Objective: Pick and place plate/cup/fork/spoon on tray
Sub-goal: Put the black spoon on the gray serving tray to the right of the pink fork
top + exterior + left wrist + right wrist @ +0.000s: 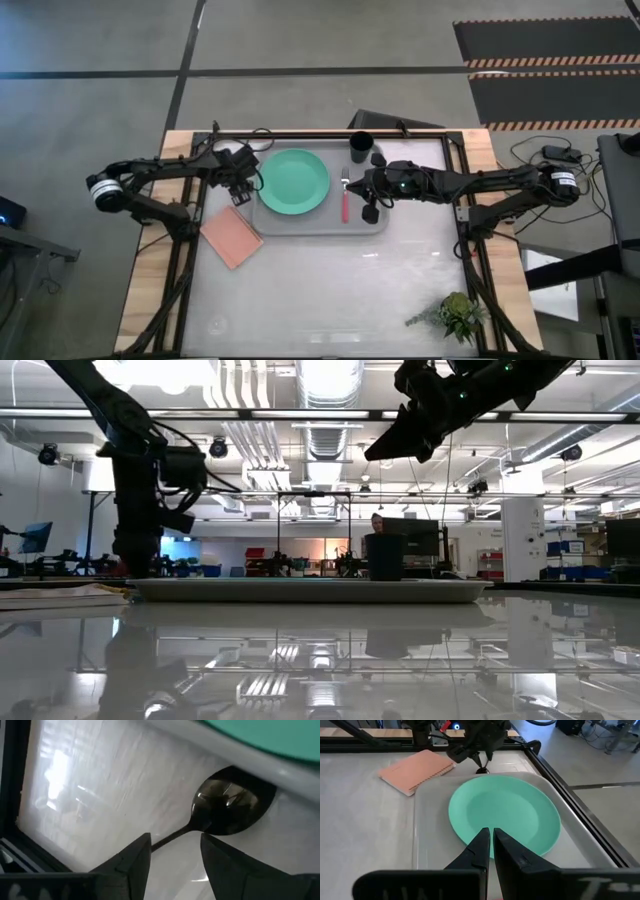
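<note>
we are bringing the left gripper (172,852), fingers parted above the handle and gripping nothing, down on the spoon (227,807) lying just beside the tray (300,220); closing squarely should avoid slipping.

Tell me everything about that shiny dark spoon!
The spoon is small, slim and all dark, with a glossy oval bowl that mirrors the lights and looks like metal. It lies on the table right against the grey tray's outer rim, beside the green plate. Its thin handle slants across the gap between the left hand's open fingers and passes under one of them.
</note>
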